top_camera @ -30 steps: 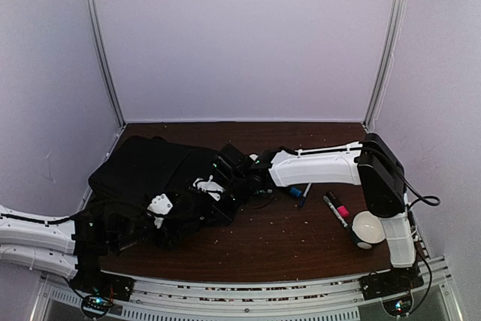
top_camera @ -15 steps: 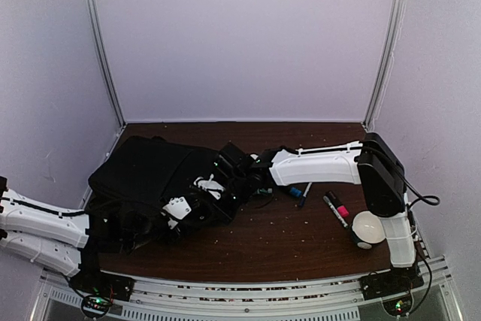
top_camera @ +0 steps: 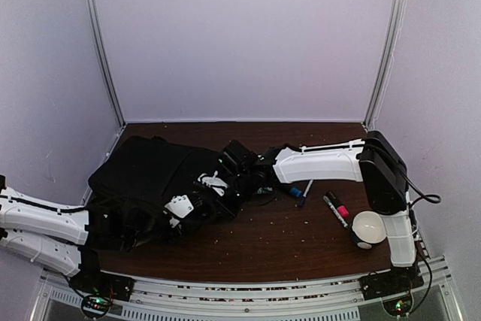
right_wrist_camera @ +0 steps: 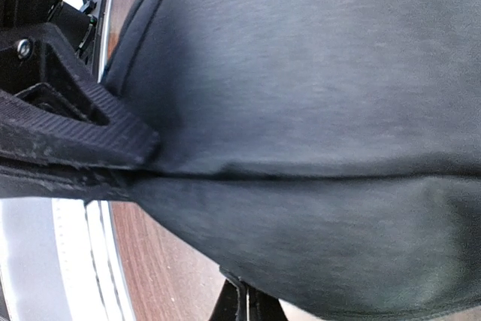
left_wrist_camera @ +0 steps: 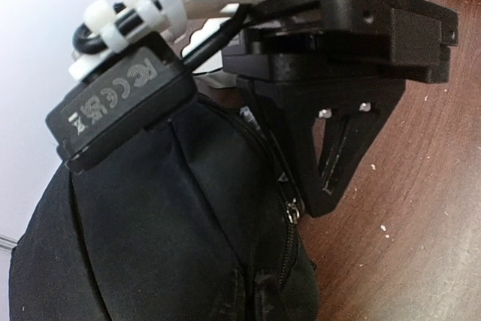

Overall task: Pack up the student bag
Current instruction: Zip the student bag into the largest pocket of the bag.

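Since it's so big, the student bag [top_camera: 143,171] hogs the left half of the brown table [top_camera: 270,249], lying flat with 1 end near the middle. The right gripper [right_wrist_camera: 143,165] looks pinched tight on a fold of its fabric at that end. The left gripper [top_camera: 188,208] sits against the bag's near edge, can't tell how wide its fingers are. A pink-banded marker [top_camera: 337,209] and a white round thing [top_camera: 368,228] lie off to the right.
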{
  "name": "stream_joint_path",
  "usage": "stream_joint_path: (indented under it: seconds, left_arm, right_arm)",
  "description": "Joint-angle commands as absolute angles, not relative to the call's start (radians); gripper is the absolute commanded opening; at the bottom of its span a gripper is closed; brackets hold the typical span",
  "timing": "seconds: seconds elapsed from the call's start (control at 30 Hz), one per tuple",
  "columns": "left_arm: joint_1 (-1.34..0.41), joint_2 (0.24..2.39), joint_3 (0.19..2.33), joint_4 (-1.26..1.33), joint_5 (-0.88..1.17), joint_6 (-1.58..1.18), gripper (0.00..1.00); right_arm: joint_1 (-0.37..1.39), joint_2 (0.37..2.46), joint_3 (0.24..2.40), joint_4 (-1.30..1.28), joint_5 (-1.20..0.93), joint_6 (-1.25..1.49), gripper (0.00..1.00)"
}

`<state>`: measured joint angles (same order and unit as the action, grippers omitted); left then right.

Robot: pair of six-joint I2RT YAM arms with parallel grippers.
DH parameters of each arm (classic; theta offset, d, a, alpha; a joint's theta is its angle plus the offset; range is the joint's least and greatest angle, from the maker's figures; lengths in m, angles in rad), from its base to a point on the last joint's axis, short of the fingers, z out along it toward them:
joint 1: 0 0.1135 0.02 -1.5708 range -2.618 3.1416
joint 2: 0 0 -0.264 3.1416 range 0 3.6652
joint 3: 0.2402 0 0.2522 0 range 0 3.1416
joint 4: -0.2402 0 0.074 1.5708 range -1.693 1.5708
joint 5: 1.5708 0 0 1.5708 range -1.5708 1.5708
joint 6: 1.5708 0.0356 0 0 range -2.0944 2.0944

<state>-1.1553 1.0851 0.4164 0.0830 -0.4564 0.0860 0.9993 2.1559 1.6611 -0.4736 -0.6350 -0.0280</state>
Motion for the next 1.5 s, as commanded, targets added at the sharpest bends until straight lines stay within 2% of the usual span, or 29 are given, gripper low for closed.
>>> stream_joint_path:
  seconds: [0.0,0.77,0.9,1.23,1.3,1.33,1.4,1.47]
  left_arm:
    - [-1.154,1.052,0.454,0.012,-0.422,0.038,0.0]
    - [-1.159,0.844,0.472,-0.235,-0.411,-0.182,0.0]
    - [-1.16,0.838,0.483,-0.275,-0.444,-0.236,0.0]
    - [-1.16,0.768,0.472,-0.405,-0.703,-0.439,0.01]
    - [-1.16,0.743,0.464,-0.418,-0.739,-0.458,0.34]
    - [-1.159,0.731,0.463,-0.422,-0.738,-0.459,0.45]
    - [-1.16,0.707,0.468,-0.416,-0.698,-0.418,0.56]
    - [-1.16,0.687,0.476,-0.387,-0.624,-0.359,0.6]
  right_arm:
    - [0.961,2.109,1.649,-0.511,-0.611,-0.041,0.0]
    - [0.748,2.276,1.916,-0.575,-0.371,-0.142,0.0]
    - [0.753,2.229,1.861,-0.584,-0.426,-0.177,0.0]
    - [0.854,1.984,1.525,-0.519,-0.528,-0.226,0.0]
    - [0.893,1.973,1.515,-0.512,-0.549,-0.21,0.0]
    - [0.917,1.972,1.52,-0.516,-0.556,-0.207,0.0]
    - [0.957,1.972,1.538,-0.521,-0.567,-0.204,0.0]
    - [0.99,1.974,1.558,-0.524,-0.575,-0.202,0.0]
